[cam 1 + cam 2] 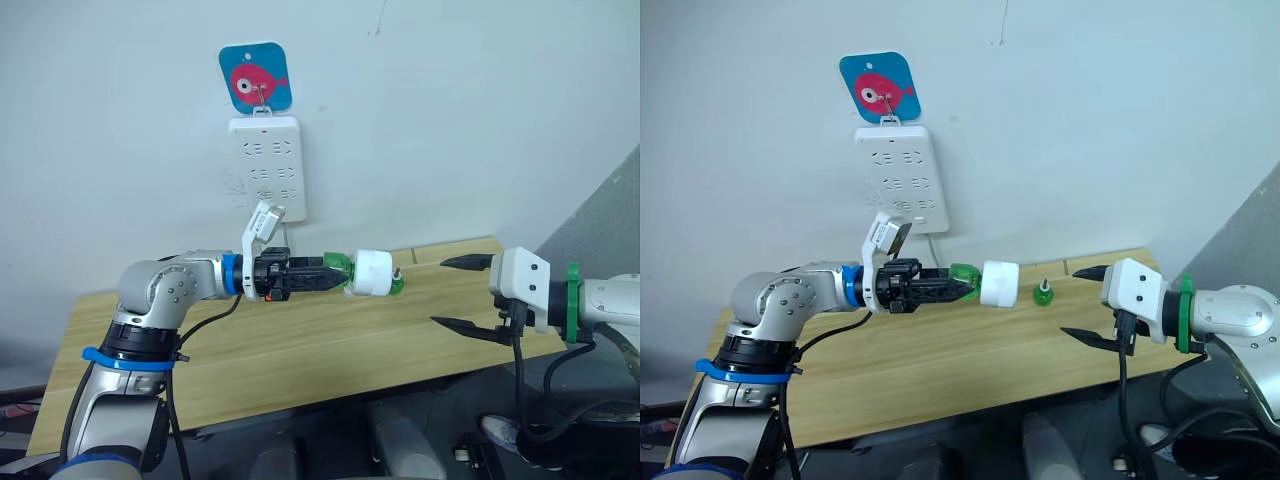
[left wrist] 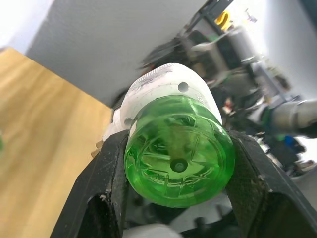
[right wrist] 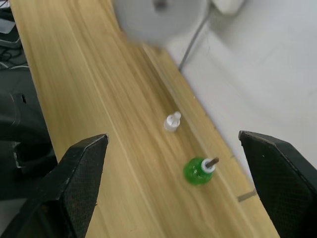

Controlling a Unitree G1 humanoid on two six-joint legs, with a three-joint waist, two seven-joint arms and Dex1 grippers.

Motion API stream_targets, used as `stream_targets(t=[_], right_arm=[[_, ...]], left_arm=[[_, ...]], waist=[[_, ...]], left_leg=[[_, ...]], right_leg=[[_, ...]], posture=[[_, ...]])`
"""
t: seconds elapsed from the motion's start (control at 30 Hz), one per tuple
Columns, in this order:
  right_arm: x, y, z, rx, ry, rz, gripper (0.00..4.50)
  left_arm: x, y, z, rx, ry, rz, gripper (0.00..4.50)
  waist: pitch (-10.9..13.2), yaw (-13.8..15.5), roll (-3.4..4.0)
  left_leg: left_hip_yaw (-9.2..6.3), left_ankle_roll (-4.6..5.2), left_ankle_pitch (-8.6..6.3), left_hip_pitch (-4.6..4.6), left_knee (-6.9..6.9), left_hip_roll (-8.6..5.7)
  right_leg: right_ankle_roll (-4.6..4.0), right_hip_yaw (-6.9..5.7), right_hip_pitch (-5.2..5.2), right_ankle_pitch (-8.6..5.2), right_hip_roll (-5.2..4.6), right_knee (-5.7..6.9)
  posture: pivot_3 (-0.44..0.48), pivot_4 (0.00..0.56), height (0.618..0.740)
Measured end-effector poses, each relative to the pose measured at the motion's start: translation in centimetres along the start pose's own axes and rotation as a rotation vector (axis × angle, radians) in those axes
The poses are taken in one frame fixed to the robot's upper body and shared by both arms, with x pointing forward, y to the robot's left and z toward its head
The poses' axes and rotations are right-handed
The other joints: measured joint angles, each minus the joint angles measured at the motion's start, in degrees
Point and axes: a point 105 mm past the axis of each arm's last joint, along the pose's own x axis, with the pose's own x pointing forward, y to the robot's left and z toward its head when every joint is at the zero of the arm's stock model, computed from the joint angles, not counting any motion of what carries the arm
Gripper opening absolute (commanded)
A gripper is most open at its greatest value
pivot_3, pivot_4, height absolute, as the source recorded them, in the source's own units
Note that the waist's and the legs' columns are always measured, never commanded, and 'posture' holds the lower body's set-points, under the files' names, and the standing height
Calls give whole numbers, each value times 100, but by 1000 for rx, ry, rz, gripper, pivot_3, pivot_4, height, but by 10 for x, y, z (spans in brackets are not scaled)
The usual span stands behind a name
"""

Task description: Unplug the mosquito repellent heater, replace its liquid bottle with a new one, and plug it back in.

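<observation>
Above table (image 1: 300, 350), left gripper (image 1: 335, 277) horizontally pinches heater (image 1: 372, 273)'s seemingly attached bottle (image 2: 178, 158); right gripper (image 1: 468, 295) spread.

Mosquito repellent heaters: one (image 1: 999, 284), white, being held above the table.
Green liquid bottles: two; one (image 2: 178, 157) sitting in the heater, one (image 3: 198, 171) standing on the table toward the far right.
Small white caps: one (image 3: 172, 121), lying on the table near the standing bottle.
Grippers: two; left gripper (image 1: 958, 285) and right gripper (image 1: 1081, 303).
Power strips: one (image 1: 267, 167), hanging on the far wall.
Fish hooks: one (image 1: 255, 77), sitting above the strip.
Tables: one (image 1: 300, 350), wooden.
</observation>
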Motion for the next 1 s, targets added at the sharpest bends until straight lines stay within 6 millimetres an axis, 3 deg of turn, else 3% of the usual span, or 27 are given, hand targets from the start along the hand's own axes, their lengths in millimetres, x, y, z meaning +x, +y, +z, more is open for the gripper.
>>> stream_targets(t=[0.13,0.27,0.37,0.5,0.63,0.77,1.0], right_arm=[[5,1,20,-51,-57,-40,4500],[13,11,33,140,-143,-60,4500],[9,15,26,281,-126,-65,4500],[-2,15,15,488,-140,-121,4500],[-12,12,0,849,-226,-180,4500],[-13,30,-14,1224,-235,-123,4500],[6,33,-1,1485,-361,-86,4500]], left_arm=[[3,5,-10,46,19,18,2287],[11,10,-7,173,-12,43,2287],[12,13,-9,279,-10,73,2287],[14,15,-29,416,-13,112,2287],[15,11,-47,556,-20,122,2287],[16,3,-43,783,-67,121,2287],[16,3,-43,977,-105,139,2287]], waist=[[0,-6,0],[0,15,-1],[-1,19,0],[-2,21,1],[-3,9,0],[-4,29,1],[-9,-10,-1]], left_leg=[[-4,0,0,-2,0,1],[-6,0,0,-8,2,-1],[-3,1,0,-9,2,-4],[-3,2,-1,-7,-1,0],[-1,3,-1,-7,0,0],[16,12,-6,-17,-1,-2],[34,15,-8,42,-8,14]], right_leg=[[0,-3,0,0,-1,-1],[-1,-4,0,0,-7,-3],[-1,-2,0,0,-10,-4],[-1,-3,1,0,-9,-3],[-1,0,7,0,-6,-3],[0,15,16,0,19,-8],[35,29,77,-22,41,-34]], posture=[[-242,132,740],[-246,133,740],[-246,133,740],[-245,132,740],[-242,132,740],[-243,133,740],[-234,131,740]])
